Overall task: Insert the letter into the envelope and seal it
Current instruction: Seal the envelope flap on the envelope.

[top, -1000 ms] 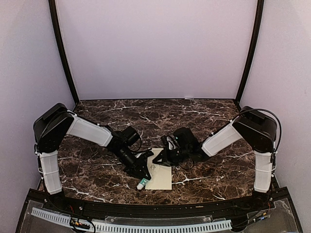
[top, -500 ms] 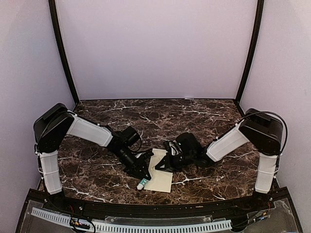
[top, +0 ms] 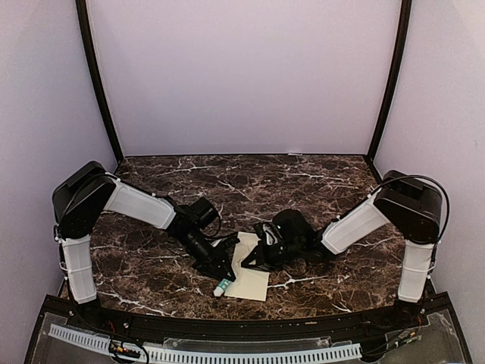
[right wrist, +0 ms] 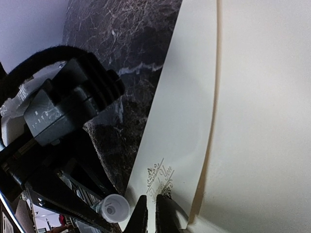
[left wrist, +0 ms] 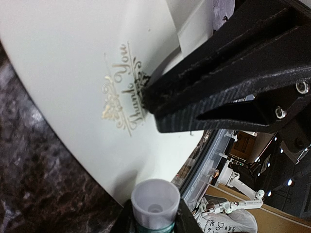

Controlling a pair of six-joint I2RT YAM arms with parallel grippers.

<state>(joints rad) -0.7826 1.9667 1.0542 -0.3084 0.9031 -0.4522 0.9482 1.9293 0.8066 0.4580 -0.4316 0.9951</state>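
Note:
The cream envelope (top: 255, 283) lies flat near the table's front edge, its gold "Thank You" emblem (left wrist: 121, 99) facing up. My right gripper (top: 252, 262) is shut, its tips (right wrist: 151, 213) pressed down on the paper right beside the emblem (right wrist: 160, 178). At the envelope's left edge my left gripper (left wrist: 154, 216) is shut on a glue stick (left wrist: 155, 201) with a white cap and teal body, also seen in the top view (top: 220, 288). A fold line runs the length of the envelope (right wrist: 184, 97). I cannot make out the letter apart from the envelope.
Dark marble table (top: 303, 182) with purple walls behind and at the sides. A black rail (top: 250, 322) borders the front edge just beyond the envelope. Both arms meet low over the table's front centre, close to each other.
My right gripper has moved forward on the envelope, which has turned slightly. The left arm and glue stick have stayed put.

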